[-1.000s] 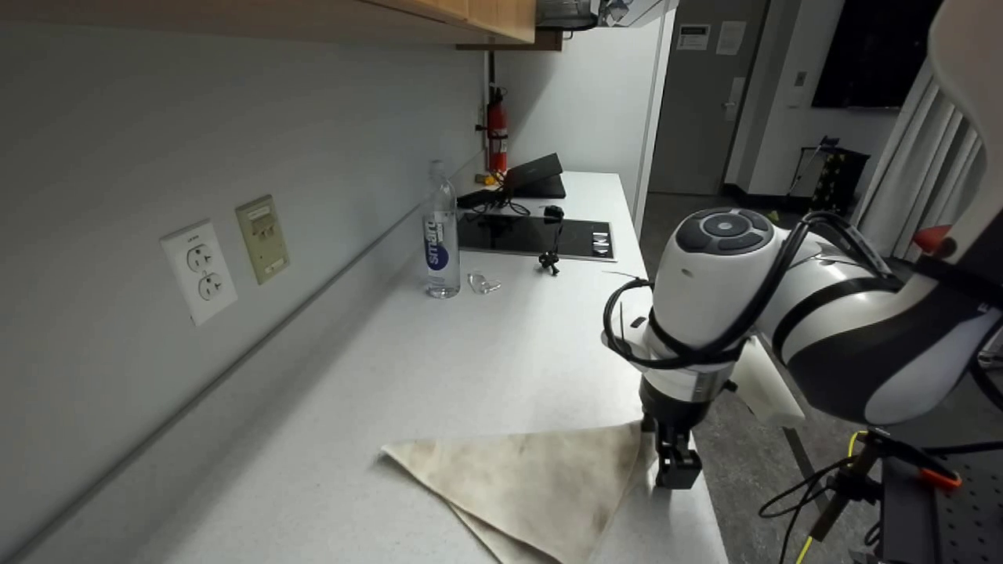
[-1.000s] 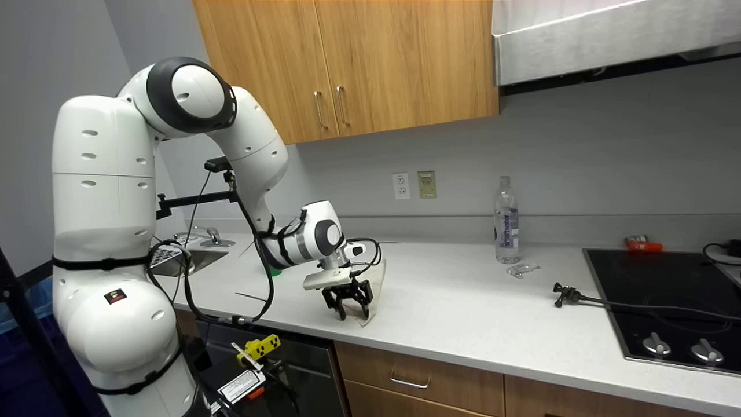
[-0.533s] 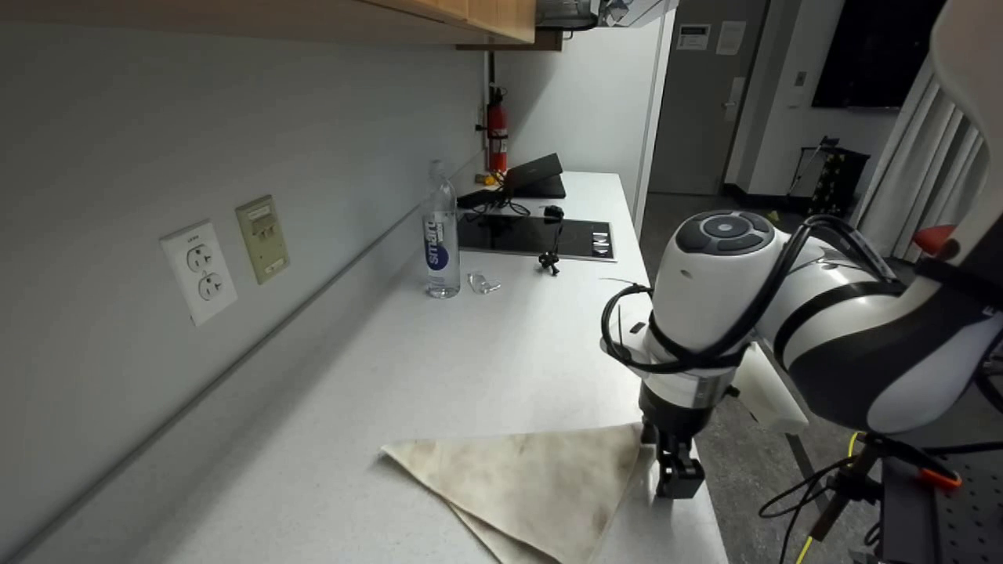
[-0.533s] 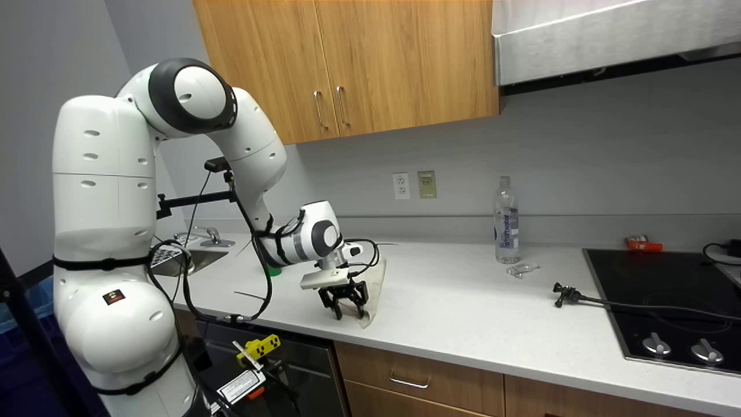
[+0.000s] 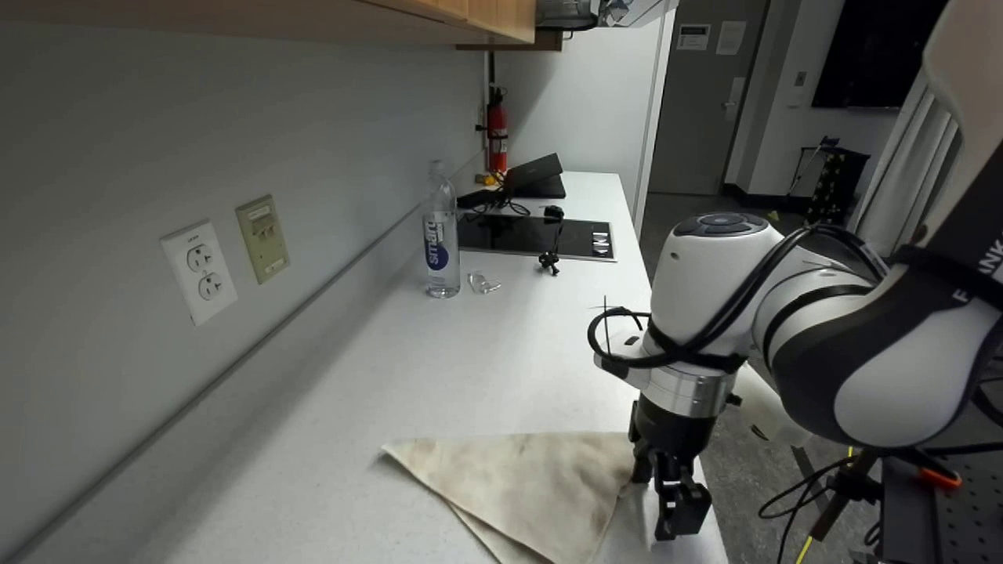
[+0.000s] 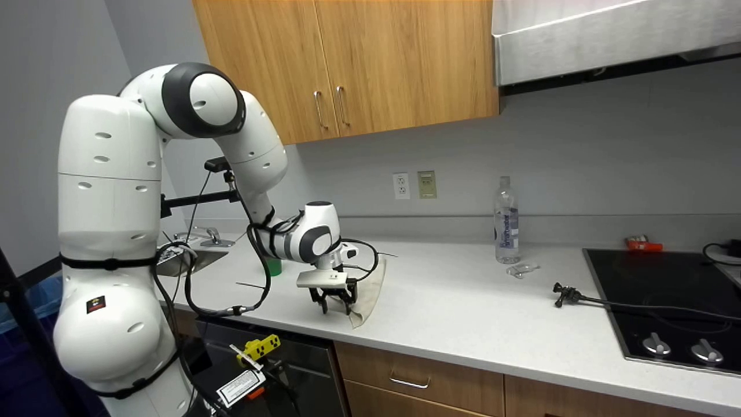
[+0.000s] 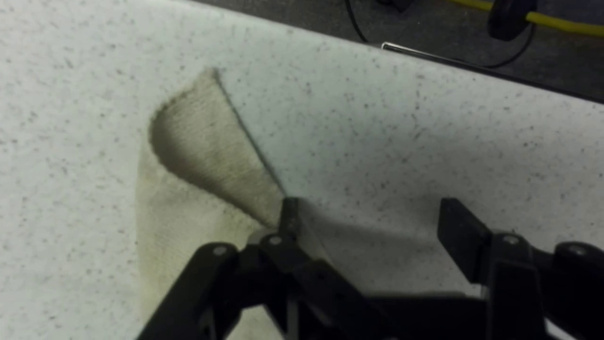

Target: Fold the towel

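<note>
A beige towel [image 5: 517,486] lies on the white counter, partly doubled over with a layer showing under its lower left edge. It also shows in an exterior view [image 6: 370,292], partly behind the gripper. In the wrist view the towel [image 7: 188,212] has a turned-up corner flap. My gripper [image 5: 660,505] points down low over the counter at the towel's side, near the front edge; it also shows in an exterior view [image 6: 336,310]. In the wrist view the gripper [image 7: 368,212] is open. Its left finger is at the towel's edge; mostly bare counter shows between the fingers.
A water bottle [image 5: 443,251] stands by the wall, with a clear plastic piece [image 5: 483,283] beside it. A cooktop [image 6: 666,307] and a small black mount with a cable [image 6: 570,294] lie farther along. The counter's front edge [image 7: 302,28] is close. A green object [image 6: 274,266] stands behind the arm.
My gripper has moved along the counter, away from the bottle and cooktop, staying open. The towel's corner beside it has shifted slightly the same way.
</note>
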### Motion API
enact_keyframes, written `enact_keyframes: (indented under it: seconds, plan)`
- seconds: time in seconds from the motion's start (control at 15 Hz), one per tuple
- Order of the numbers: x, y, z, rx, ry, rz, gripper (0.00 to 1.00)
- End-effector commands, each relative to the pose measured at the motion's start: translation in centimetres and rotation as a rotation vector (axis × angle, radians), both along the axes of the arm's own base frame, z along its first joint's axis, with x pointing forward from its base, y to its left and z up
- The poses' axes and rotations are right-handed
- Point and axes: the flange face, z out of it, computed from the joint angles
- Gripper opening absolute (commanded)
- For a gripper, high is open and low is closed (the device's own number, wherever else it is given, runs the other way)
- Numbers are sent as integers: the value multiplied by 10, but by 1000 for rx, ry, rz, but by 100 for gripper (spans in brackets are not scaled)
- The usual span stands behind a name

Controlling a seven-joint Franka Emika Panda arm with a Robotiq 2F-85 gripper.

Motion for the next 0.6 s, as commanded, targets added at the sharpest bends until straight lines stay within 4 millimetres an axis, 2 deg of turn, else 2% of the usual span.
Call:
enact_keyframes:
  seconds: [0.0, 0.53]
  plan:
    - [1, -8, 1, -10, 36, 20, 76]
    - [1, -24, 6, -121, 106, 33, 76]
